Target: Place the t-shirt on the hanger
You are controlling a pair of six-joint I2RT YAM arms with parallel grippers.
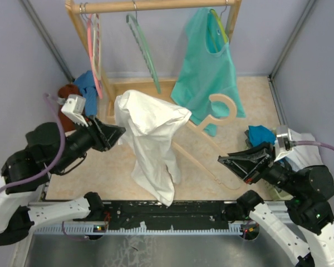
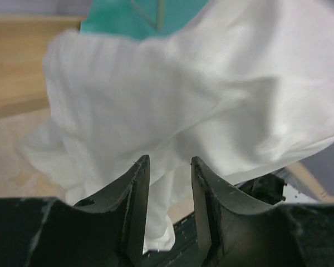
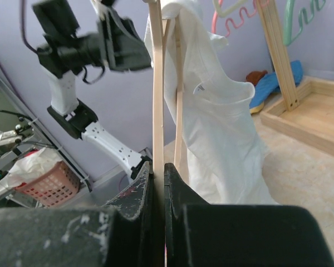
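Top view: the t-shirt [image 1: 150, 133] drapes over the hanger [image 1: 209, 142], mid-scene.
Left wrist: left gripper [image 2: 170, 167] fingers parted, cloth just beyond the tips (none pinched).
Right wrist: right gripper [image 3: 158, 172] clamped on the hanger's bar.

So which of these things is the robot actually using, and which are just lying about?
In use: t-shirt, hanger, left end effector, right end effector (clamped on the hanger).

Lying about: teal top, green hanger, pink hangers, blue garment, brown garment, rack.
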